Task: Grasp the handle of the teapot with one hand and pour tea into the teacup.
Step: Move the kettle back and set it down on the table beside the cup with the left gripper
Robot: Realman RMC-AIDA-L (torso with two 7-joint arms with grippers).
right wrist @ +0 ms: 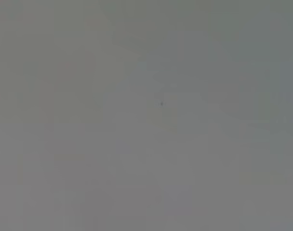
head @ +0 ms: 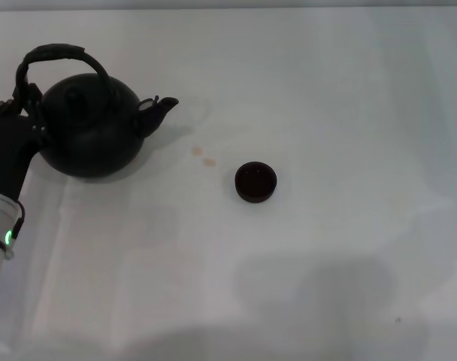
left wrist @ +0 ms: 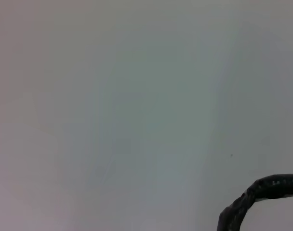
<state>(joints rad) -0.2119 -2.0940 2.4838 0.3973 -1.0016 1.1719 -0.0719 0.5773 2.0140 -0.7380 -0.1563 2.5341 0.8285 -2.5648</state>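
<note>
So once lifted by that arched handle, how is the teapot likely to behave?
The teapot looks bulky against the teacup, so probably heavy. Held by the handle looping over its top, it may swing. The left gripper sits at the handle's base, so the spout side could dip.

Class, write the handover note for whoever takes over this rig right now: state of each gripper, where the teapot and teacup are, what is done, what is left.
Left gripper: at the teapot's left side, by the base of the handle; whether it grips cannot be told.
Right gripper: not in view.
Teapot: upright on the white table, far left, spout pointing right toward the cup.
Teacup: upright near the table's middle, well apart from the teapot. Two small tan spots lie between them.
Done: left arm brought up to the teapot, tea poured.
Left: let go of the handle, if gripped.
</note>
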